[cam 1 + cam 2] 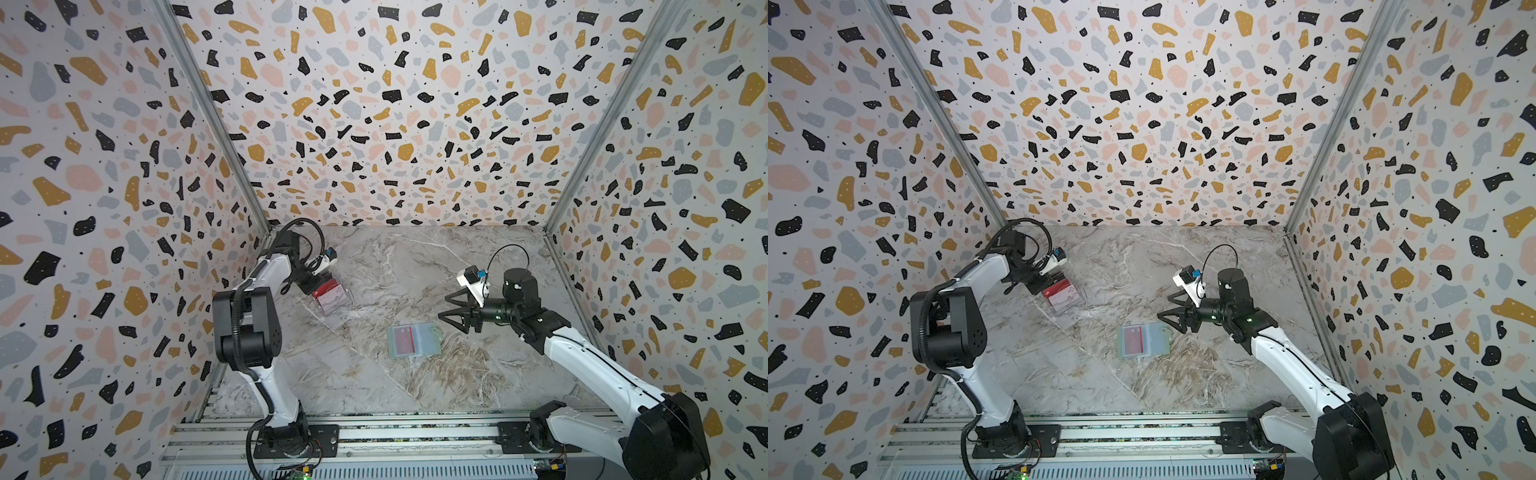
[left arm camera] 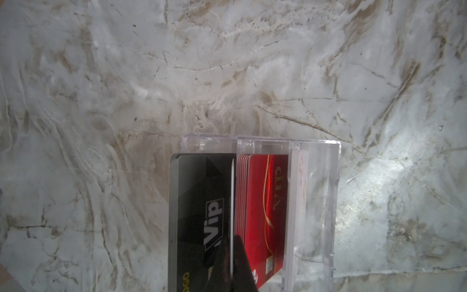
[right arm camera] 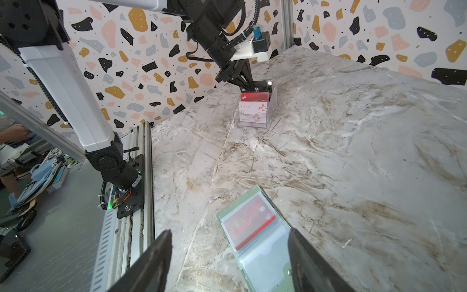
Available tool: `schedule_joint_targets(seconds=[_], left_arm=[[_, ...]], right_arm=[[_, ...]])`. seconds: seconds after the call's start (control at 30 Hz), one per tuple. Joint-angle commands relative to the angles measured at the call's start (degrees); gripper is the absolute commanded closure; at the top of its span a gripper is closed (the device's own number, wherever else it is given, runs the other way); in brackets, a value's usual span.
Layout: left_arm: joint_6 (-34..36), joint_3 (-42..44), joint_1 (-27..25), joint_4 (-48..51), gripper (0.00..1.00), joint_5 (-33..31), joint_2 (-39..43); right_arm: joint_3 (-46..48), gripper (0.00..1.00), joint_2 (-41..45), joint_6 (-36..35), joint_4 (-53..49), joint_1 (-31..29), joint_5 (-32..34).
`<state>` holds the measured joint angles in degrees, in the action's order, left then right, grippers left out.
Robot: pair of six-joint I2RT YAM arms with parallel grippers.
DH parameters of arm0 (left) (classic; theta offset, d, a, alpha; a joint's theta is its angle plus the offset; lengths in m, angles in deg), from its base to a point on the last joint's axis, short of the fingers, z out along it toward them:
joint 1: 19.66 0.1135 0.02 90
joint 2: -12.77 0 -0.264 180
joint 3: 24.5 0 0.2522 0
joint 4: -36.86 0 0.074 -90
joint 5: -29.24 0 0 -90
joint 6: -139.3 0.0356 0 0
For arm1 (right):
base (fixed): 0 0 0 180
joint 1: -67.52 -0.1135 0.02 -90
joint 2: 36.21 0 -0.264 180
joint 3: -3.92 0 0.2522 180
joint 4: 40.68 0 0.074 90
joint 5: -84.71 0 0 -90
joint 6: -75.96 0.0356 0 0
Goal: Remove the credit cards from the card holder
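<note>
Holder [image 1: 428, 338] lies open and flat on the table [image 1: 374, 395], with a red card [image 1: 404, 340] in one sleeve. Right claw [image 1: 444, 307] hovers just past the holder's tab corner, jaws wide, gripping nothing. Farther back, the clear box [image 2: 326, 202] holds a dark stack [image 2: 197, 202], a red stack [image 2: 260, 197] and white cards [image 2: 299, 189]. Left claw [image 2: 231, 242] is clamped on one edge-on card [image 2: 231, 192] between the dark and red stacks.

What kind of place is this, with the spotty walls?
Probably a robot practice booth in a lab: a left arm and right arm bolted to a metal rail, a marble-look table boxed in by patterned walls, and workshop clutter beyond it.
</note>
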<state>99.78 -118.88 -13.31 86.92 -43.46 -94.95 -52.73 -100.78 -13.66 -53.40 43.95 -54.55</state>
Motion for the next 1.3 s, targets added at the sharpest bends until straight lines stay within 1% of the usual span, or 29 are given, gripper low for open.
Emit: schedule_joint_targets(seconds=[0.0,0.17,0.63,0.83,1.27], left_arm=[[-1.3,-1.3,0.3,0.1,1.00,0.6,-0.4],[-1.8,-1.1,0.3,-0.3,0.99,0.9,-0.6],[-2.7,-1.0,0.3,-1.1,0.93,1.1,-0.3],[-2.9,-0.9,0.3,-1.2,0.90,2.3,0.0],[-4.4,-0.5,0.2,-2.6,0.85,1.8,1.2]], right_arm=[[0.4,0.27,0.5,0.6,0.9,0.2,-0.7],[0.3,0.27,0.3,0.5,1.0,0.2,-0.7],[0.2,0.27,0.3,0.7,1.2,0.2,-0.6],[0.4,0.27,0.4,1.0,1.5,0.3,0.2],[0.4,0.26,0.6,1.5,1.9,0.7,0.8]])
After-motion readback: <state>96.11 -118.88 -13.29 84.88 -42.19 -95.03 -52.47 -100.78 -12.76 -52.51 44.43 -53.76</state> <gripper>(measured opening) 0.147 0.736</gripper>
